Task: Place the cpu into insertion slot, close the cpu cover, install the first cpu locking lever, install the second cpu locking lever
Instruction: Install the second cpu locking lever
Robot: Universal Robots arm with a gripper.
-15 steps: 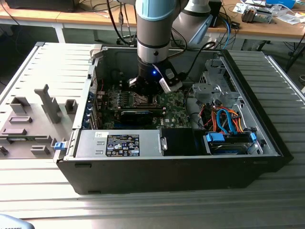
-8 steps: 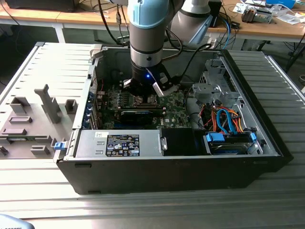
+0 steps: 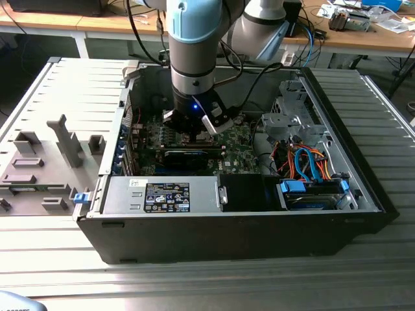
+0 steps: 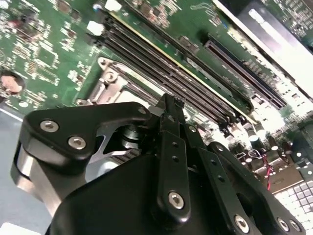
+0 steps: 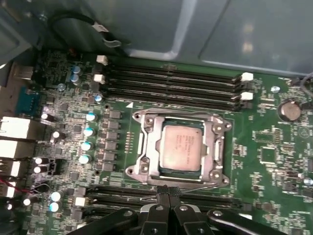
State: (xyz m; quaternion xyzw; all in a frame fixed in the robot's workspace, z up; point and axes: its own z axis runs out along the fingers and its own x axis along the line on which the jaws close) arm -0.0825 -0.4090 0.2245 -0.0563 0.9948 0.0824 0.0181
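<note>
In the first wrist view the cpu (image 5: 181, 146) lies flat in its socket on the green motherboard (image 5: 274, 156), its silvery top showing through the window of the cpu cover (image 5: 180, 119), which lies down flat around it. My gripper (image 5: 168, 192) is shut, its black fingertips pressed together at the socket's edge, with nothing visible between them. The second wrist view shows the fingertips (image 4: 170, 105) just over a corner of the socket's metal frame (image 4: 108, 81). In the exterior view my gripper (image 3: 194, 133) hangs low inside the open computer case, over the motherboard.
Memory slots (image 5: 171, 81) run along both sides of the socket. A black graphics card (image 3: 188, 157) sits just in front of the gripper, with the power supply (image 3: 162, 194) before it. Drive cage (image 3: 292, 116) and orange and blue cables (image 3: 311, 165) fill the exterior view's right.
</note>
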